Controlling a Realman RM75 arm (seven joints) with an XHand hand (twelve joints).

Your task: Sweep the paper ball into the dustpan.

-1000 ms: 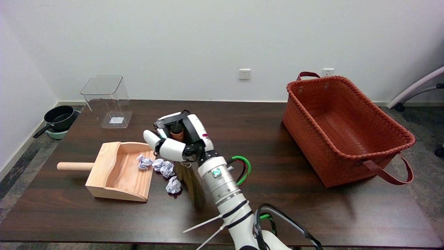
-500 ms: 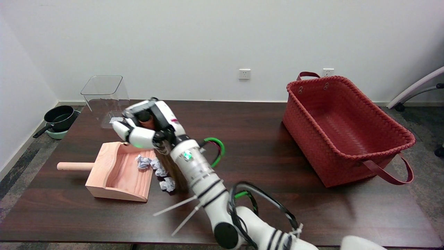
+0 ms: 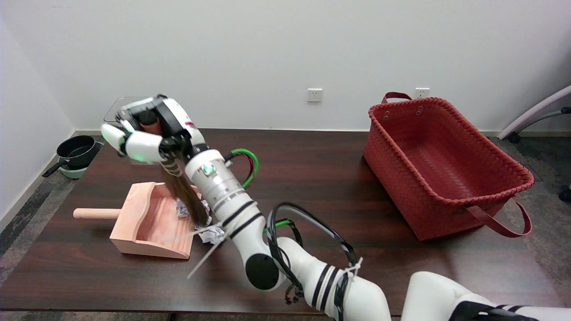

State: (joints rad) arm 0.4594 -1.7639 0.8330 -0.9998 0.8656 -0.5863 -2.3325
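My right hand (image 3: 147,133) grips the top of a small brown broom (image 3: 185,196) above the far side of the wooden dustpan (image 3: 142,223). The broom slants down to the right, and its bristle tips reach the dustpan's open mouth. One crumpled paper ball (image 3: 182,208) lies inside the pan near the mouth, partly behind the bristles. Another paper ball (image 3: 210,234) sits on the table just right of the pan's lip, next to my forearm. The dustpan's round handle (image 3: 91,213) points left.
A red woven basket (image 3: 441,165) fills the right side of the dark table (image 3: 312,178). A clear plastic bin (image 3: 134,116) stands at the back left, partly behind my hand. A black pan (image 3: 76,151) lies on the floor at the left.
My hand has swung left and up with the broom, from beside the pan's mouth to above its far side. The paper balls have shifted left, toward and into the pan.
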